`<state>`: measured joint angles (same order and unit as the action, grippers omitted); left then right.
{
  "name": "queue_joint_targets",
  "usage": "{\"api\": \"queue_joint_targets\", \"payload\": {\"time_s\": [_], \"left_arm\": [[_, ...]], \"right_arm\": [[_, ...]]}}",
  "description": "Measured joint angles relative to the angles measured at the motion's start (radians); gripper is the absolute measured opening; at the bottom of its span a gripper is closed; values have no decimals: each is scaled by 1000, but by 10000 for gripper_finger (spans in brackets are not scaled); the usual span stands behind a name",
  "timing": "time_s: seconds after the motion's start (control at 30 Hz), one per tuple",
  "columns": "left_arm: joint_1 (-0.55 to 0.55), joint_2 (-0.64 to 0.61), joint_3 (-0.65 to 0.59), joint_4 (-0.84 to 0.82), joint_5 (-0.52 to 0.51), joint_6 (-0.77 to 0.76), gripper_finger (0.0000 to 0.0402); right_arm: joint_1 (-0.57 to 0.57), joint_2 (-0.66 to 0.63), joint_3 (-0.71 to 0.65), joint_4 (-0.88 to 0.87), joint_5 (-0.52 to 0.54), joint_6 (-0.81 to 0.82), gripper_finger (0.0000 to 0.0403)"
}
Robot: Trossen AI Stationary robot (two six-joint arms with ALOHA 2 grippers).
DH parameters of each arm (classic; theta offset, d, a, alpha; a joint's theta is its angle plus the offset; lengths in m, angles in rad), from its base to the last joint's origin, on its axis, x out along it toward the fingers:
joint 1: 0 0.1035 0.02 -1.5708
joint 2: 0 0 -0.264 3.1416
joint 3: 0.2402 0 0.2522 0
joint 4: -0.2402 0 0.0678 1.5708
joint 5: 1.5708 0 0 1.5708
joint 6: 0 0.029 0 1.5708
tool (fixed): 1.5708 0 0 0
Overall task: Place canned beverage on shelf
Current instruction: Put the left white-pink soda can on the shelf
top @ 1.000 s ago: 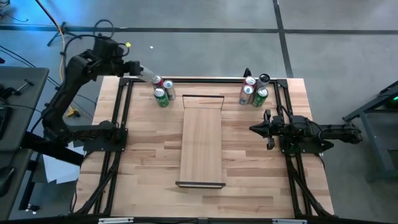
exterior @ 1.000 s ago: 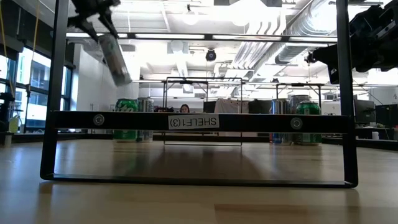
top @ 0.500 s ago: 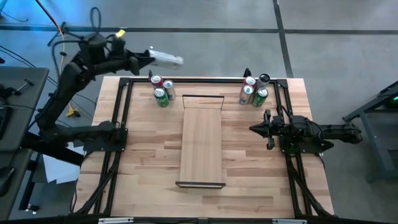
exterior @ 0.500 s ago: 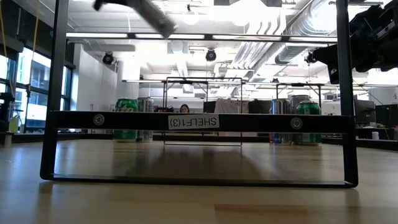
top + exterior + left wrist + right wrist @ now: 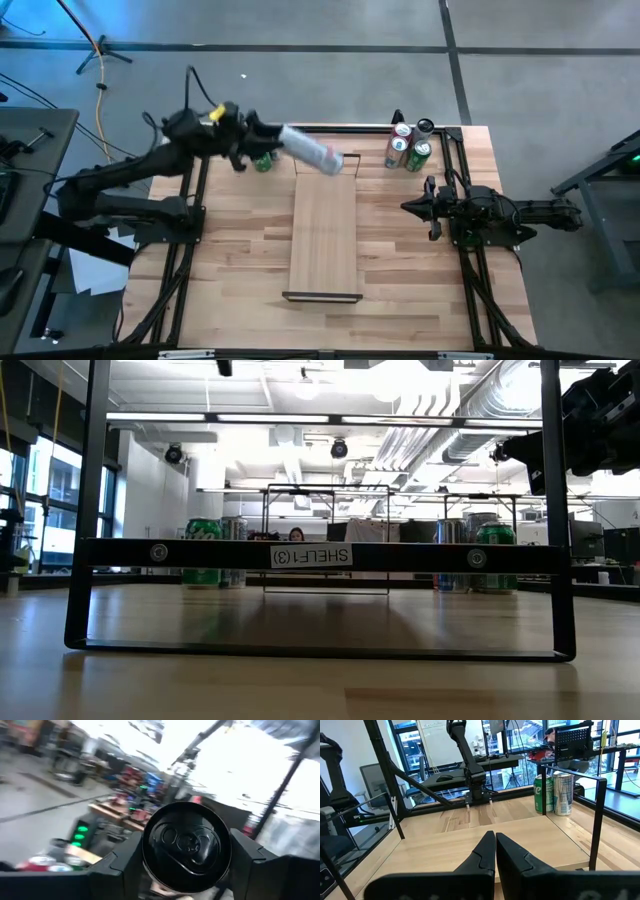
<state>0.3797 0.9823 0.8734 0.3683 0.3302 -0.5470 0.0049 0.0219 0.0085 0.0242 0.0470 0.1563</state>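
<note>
My left hand [image 5: 262, 140] is clamped on a silver can [image 5: 311, 150], holding it tilted above the shelf's [image 5: 324, 235] far end, while my right hand [image 5: 418, 207], fingers together, waits beside the shelf.

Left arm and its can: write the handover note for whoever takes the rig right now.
Left gripper: holding a silver can, carried tilted above the far end of the shelf; the left wrist view shows the can's end between the fingers.
Right gripper: shut, empty, waiting over the table's right side.
Other cans: a green can by the left arm at the far edge; a group of cans at the far right corner.
Done: one can picked up and brought over the shelf.
Left: lower it, stand it upright on the board, release. No can stands on the shelf yet.
</note>
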Motion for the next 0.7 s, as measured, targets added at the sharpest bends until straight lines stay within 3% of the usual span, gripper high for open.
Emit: {"api": "queue_joint_targets", "payload": {"time_s": [0.27,0.37,0.5,0.63,0.7], "left_arm": [[-126,26,-111,42,-231,40,165],[-139,82,-113,31,-247,40,148],[-148,126,-111,125,-233,34,94],[-160,138,-112,78,-228,35,19],[-164,130,-112,34,-227,40,5]], "right_arm": [[0,0,0,0,0,0,0],[0,0,0,0,-1,0,0],[0,1,0,0,-4,0,0],[0,3,0,0,-4,0,0],[0,3,0,0,-4,0,0]]}}
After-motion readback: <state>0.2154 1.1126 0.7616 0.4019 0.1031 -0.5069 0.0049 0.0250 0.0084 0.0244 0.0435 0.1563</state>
